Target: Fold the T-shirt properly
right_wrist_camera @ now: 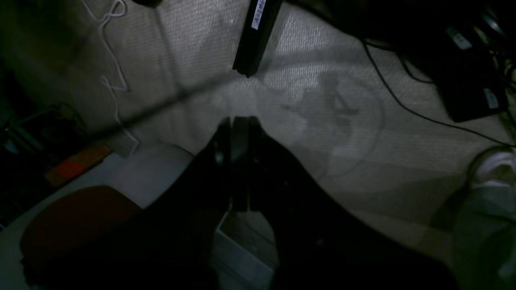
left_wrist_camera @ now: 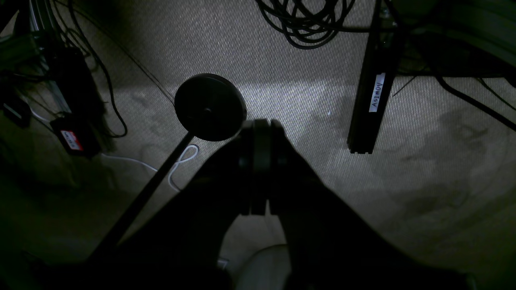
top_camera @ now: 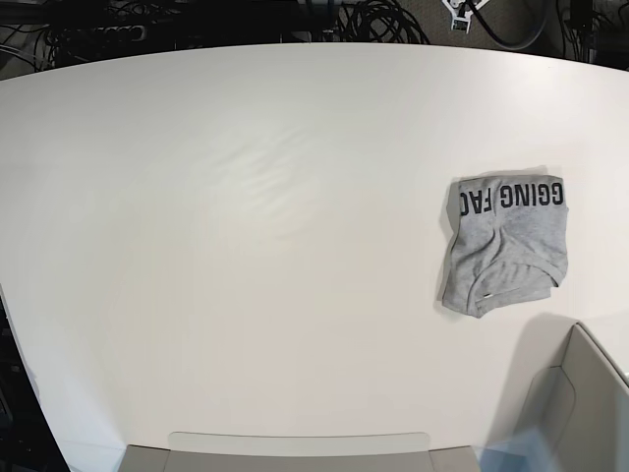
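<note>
The heather-grey T-shirt (top_camera: 506,246) lies folded into a small packet on the right part of the white table (top_camera: 246,197) in the base view, with black block lettering along its far edge. Neither arm shows in the base view. In the left wrist view my left gripper (left_wrist_camera: 260,125) is shut and empty, hanging over carpet floor. In the right wrist view my right gripper (right_wrist_camera: 238,121) is shut and empty, also over the floor. The shirt shows in neither wrist view.
A grey box edge (top_camera: 580,393) stands at the table's front right and a grey strip (top_camera: 295,447) along the front edge. The wrist views show carpet, black cables (left_wrist_camera: 302,24), a black frame leg (left_wrist_camera: 369,92) and a round black foot (left_wrist_camera: 209,106).
</note>
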`<state>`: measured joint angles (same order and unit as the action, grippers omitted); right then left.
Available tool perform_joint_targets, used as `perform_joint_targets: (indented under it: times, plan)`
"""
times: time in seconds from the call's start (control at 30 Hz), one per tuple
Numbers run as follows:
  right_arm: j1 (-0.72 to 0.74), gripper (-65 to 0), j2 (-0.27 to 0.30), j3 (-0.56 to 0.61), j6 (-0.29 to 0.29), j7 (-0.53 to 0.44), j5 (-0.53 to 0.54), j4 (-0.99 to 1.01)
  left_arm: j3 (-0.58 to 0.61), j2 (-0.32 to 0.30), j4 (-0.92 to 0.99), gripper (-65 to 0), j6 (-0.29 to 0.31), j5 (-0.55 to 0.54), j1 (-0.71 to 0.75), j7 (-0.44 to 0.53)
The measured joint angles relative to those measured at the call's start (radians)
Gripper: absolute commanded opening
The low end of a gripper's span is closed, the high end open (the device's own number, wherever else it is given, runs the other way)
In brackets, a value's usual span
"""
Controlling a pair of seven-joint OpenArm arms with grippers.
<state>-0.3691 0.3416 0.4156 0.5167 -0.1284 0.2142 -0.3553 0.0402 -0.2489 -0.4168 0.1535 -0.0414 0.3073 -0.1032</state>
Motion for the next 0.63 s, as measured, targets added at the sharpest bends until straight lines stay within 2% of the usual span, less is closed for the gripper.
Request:
perform_joint_targets:
  times: [0.3, 0.47, 0.63]
  plan:
    - [-0.014, -65.0, -0.041, 0.002, 0.000, 0.001, -0.001, 0.000, 0.000, 0.019, 0.000, -65.0, 0.003, 0.000, -0.004, 0.000]
    - [0.030, -65.0, -0.055, 0.003, 0.000, 0.004, -0.003, 0.023, 0.000, 0.047, 0.004, -65.0, 0.002, 0.000, -0.029, -0.003]
    - [0.105, -65.0, -0.111, 0.003, 0.000, 0.000, 0.000, 0.141, -0.002, 0.078, 0.002, -65.0, 0.007, -0.002, -0.039, 0.000]
